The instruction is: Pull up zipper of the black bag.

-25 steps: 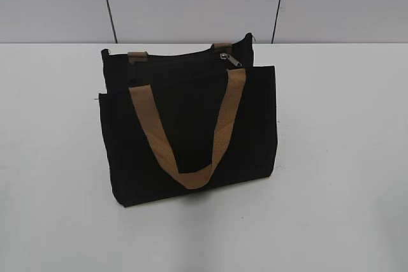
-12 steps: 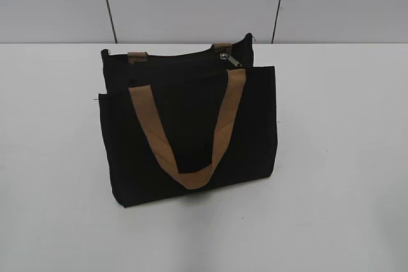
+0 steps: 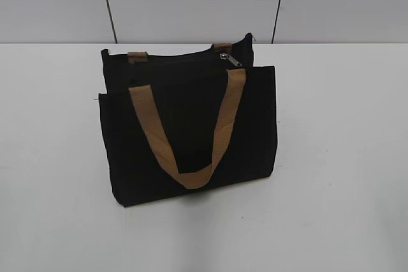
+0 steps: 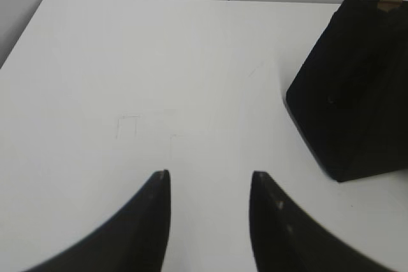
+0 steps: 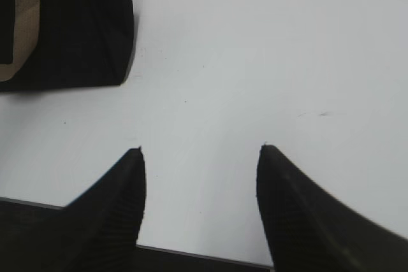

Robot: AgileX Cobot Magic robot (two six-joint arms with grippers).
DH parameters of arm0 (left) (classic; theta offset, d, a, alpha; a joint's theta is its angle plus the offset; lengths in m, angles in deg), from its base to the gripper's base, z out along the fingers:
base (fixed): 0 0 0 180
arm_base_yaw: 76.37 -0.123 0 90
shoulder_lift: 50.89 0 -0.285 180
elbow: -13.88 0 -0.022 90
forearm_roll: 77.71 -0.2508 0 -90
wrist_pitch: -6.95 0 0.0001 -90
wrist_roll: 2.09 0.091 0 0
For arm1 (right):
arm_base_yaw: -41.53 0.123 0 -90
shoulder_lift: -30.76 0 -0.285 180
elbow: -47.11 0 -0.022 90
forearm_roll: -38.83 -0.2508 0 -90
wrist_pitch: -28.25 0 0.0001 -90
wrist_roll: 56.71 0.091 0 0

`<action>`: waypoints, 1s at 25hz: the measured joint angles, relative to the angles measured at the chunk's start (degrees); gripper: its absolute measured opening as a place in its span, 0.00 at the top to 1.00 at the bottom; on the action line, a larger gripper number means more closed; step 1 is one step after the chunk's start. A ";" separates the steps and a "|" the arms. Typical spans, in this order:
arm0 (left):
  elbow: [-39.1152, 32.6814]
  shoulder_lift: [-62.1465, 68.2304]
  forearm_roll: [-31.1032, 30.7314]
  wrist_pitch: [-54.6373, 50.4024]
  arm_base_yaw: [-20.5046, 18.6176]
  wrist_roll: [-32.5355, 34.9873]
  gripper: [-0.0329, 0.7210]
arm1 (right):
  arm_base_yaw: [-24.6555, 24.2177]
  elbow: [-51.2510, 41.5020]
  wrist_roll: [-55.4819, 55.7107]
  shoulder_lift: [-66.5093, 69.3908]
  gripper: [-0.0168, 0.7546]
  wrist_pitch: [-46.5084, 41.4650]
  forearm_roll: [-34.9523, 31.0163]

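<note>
The black bag (image 3: 191, 132) stands upright on the white table, its tan handle hanging down the front. The small silver zipper (image 3: 231, 59) sits on the top track near the bag's right end. Neither gripper shows in the exterior view. In the left wrist view my left gripper (image 4: 209, 175) is open and empty above the bare table, with the black bag (image 4: 354, 87) to its upper right. In the right wrist view my right gripper (image 5: 201, 151) is open and empty near the table's front edge, with the black bag (image 5: 76, 23) at the upper left.
The white table (image 3: 344, 157) spreads around the bag. A grey panelled wall (image 3: 191, 1) stands behind it. The table's front edge (image 5: 191, 253) shows just under my right gripper.
</note>
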 joint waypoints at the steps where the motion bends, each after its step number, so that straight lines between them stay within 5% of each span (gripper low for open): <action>1: 0.00 0.00 0.00 0.00 0.00 0.00 0.55 | 0.00 0.00 0.00 0.00 0.41 0.00 0.00; 19: 0.00 0.00 0.11 0.00 0.00 0.00 0.62 | -0.28 0.00 -0.57 0.00 0.41 0.00 0.00; 25: 0.00 0.00 0.11 0.00 0.00 0.00 0.63 | -5.09 0.00 -0.61 0.00 0.42 0.00 0.00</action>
